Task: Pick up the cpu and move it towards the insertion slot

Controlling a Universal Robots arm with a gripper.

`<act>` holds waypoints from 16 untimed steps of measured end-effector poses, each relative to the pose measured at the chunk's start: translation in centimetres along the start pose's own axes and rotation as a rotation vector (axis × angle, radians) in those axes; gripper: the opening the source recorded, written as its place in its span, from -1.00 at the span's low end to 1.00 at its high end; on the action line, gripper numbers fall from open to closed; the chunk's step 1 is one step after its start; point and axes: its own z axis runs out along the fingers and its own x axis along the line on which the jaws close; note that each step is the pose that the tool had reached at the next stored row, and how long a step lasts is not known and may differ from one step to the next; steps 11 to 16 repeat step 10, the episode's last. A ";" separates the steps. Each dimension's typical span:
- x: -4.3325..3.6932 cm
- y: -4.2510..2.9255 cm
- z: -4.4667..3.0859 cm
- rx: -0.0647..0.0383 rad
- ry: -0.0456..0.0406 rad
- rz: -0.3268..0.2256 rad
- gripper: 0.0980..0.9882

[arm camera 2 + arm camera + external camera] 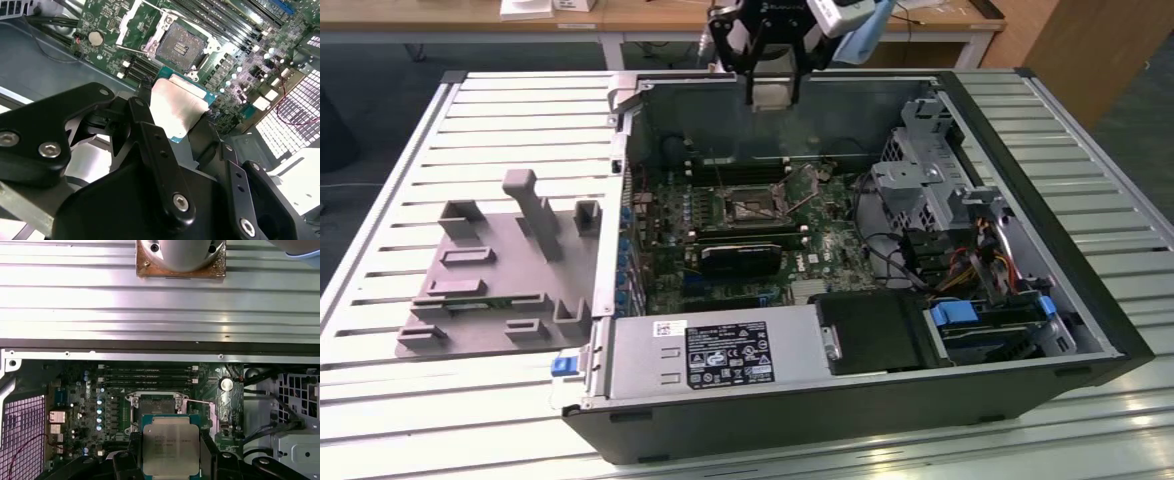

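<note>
Slatted metal tabletop [400, 150] carries everything we see: an open computer case [854, 400] lying on its side and, toward the exterior view's left, a grey fixture plate [480, 290] with upright posts. Wooden desks stand beyond the table.

We see our gripper [771, 85] hanging over the far edge of the case, above the motherboard [720, 260]. Its black fingers [127, 460] are clamped on the cpu [171, 446], one on each side of the chip, so the silver top with its teal rim faces the first wrist view. In the second wrist view the cpu [177, 107] sits tilted between the fingers [150, 135], held clear of the board.

We find the insertion slot [754, 205] on the motherboard below, its metal frame open around a dark centre. In both wrist views the slot [159, 402] lies just beyond the held chip, near it but apart. Long black RAM slots [147, 375] run beside the slot.
</note>
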 end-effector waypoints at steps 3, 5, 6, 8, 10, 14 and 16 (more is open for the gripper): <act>0.29 0.13 0.15 0.006 0.0000 0.000 0.00; 0.34 0.21 0.20 0.007 0.0000 0.000 0.00; 0.34 0.21 0.20 0.007 -0.0001 0.000 0.00; 0.34 0.27 0.20 0.007 -0.0001 0.000 0.00; 0.34 0.28 0.20 0.007 0.0000 0.000 0.00; 0.34 0.28 0.20 0.007 0.0000 0.000 0.00; 0.34 0.28 0.20 0.007 0.0000 0.000 0.00</act>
